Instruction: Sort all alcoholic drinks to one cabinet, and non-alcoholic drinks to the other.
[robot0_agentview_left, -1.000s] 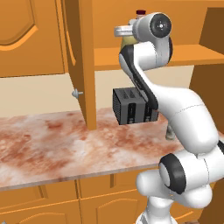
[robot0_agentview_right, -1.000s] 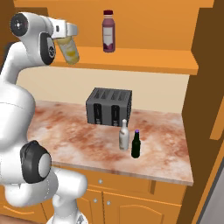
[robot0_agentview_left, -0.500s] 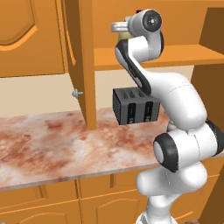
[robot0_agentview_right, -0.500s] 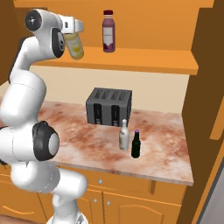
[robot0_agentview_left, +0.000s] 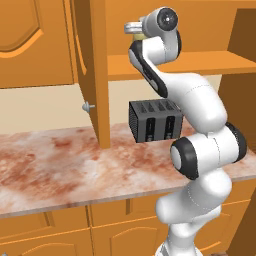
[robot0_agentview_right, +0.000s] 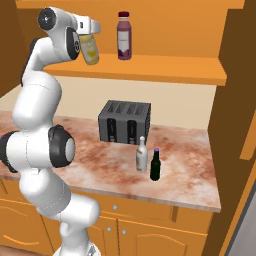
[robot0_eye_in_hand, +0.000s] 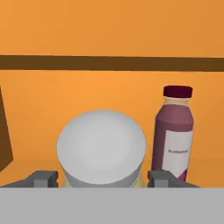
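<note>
Up at the open cabinet shelf (robot0_agentview_right: 165, 70), the main risk was a collision: the yellow bottle (robot0_agentview_right: 90, 49) hung tilted over the shelf's front part, with the purple bottle (robot0_agentview_right: 124, 36) standing near it, and a careless push inward or sideways would likely have knocked that one over. Letting go while the yellow bottle leaned could also have tipped it off the shelf edge toward the desk (robot0_agentview_right: 185, 170). The end effector (robot0_agentview_right: 88, 31) was clamped on the yellow bottle just under its white cap (robot0_eye_in_hand: 101, 151), its fingers (robot0_eye_in_hand: 43, 178) set moderately wide on either side. Down on the desk, the pale glass bottle (robot0_agentview_right: 142, 154) and the dark bottle (robot0_agentview_right: 156, 164) stood just beside each other in front of the toaster (robot0_agentview_right: 124, 122), not yet sorted.
</note>
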